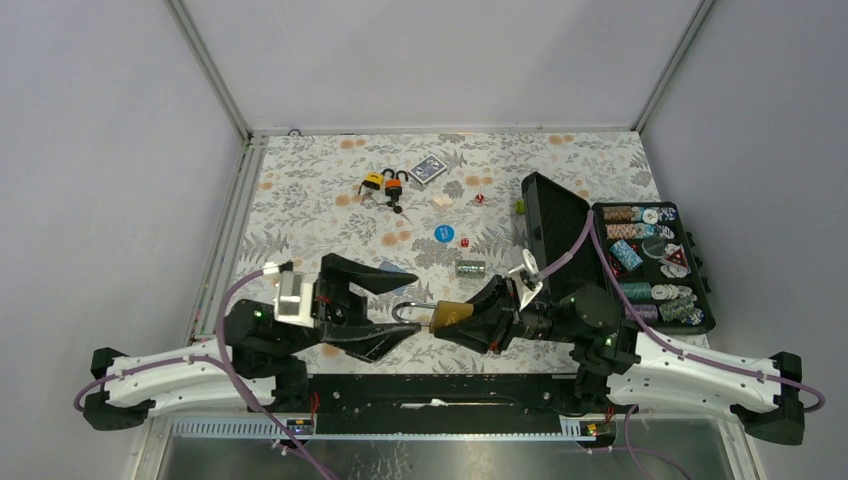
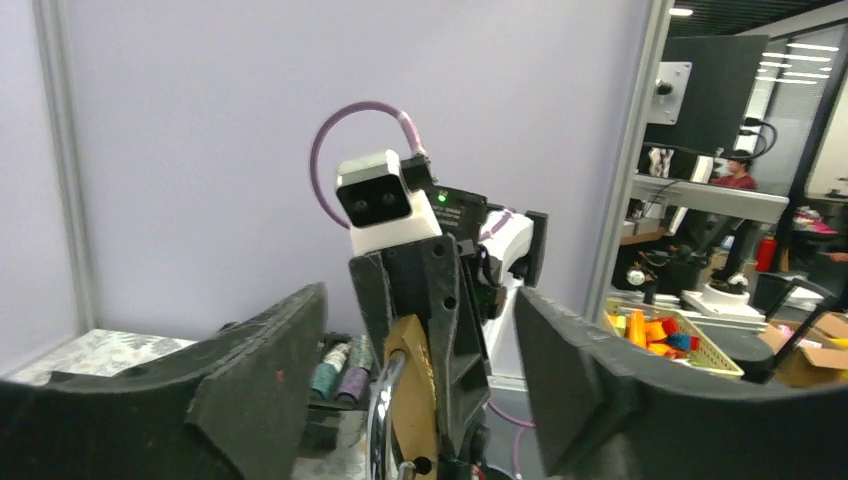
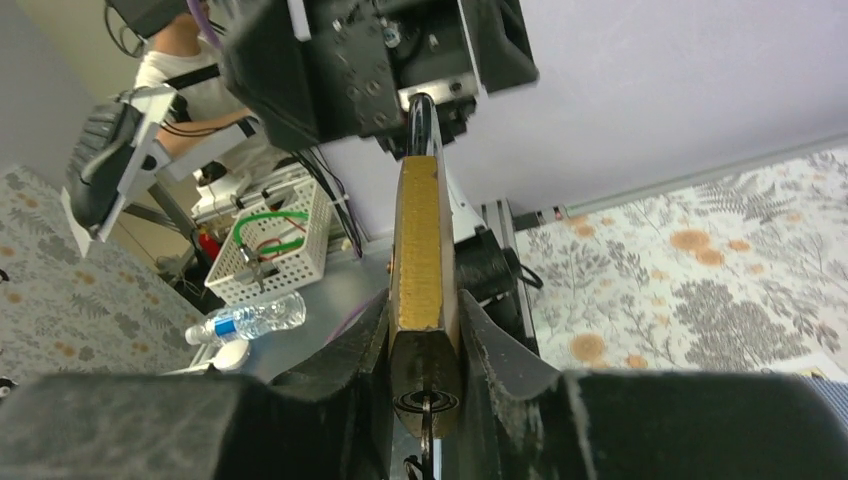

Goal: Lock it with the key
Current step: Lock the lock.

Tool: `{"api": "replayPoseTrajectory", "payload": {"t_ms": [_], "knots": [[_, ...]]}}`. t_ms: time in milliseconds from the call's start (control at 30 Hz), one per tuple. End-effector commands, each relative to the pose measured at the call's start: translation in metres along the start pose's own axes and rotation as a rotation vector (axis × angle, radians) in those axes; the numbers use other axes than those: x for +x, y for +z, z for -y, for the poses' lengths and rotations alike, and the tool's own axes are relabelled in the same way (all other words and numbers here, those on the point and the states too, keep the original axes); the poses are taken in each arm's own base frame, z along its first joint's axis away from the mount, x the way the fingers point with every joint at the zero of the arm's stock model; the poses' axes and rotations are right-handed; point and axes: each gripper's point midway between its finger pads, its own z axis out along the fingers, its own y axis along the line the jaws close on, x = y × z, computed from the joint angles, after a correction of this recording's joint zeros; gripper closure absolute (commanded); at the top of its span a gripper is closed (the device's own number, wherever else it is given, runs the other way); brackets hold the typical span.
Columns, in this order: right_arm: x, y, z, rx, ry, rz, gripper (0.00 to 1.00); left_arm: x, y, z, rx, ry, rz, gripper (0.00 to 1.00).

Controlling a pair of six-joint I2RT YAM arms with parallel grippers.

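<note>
Brass padlock [image 1: 452, 315] is held off the table [image 1: 300, 210], near-centre, between the two arms. Right tool [image 1: 441, 319] is clamped on the lock body, fingers tight on both flat sides, seen clearly in the right wrist view [image 3: 422, 250]. Shackle [image 1: 407, 311] points left toward the left tool [image 1: 412, 308]. Left tool is spread wide, gripping nothing, with the shackle between its fingertips; contact unclear. A metal ring [image 3: 428, 402] sits at the lock's keyhole end; key itself not discernible. Far on the table are a yellow and an orange gadget with black hooks and a card deck [image 1: 428, 169]; an open chip case [image 1: 652, 268] is at right.
</note>
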Motion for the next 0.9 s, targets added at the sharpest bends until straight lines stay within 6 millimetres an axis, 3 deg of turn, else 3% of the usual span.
{"api": "replayPoseTrajectory", "payload": {"t_ms": [0, 433, 700, 867], "knots": [[-0.061, -0.006, -0.021, -0.015, -0.080, 0.124, 1.00, -0.041, -0.001, 0.005, -0.004, -0.023, 0.091, 0.20], [-0.083, -0.017, -0.040, -0.027, -0.128, 0.054, 1.00, -0.006, -0.008, 0.001, -0.054, -0.088, -0.141, 0.22], [-0.076, -0.013, -0.041, -0.033, -0.118, -0.013, 1.00, 0.009, 0.002, 0.011, 0.006, -0.105, -0.243, 0.47], [-0.070, -0.012, -0.038, -0.017, -0.109, -0.062, 1.00, 0.012, 0.002, 0.013, 0.014, -0.108, -0.260, 0.52]]}}
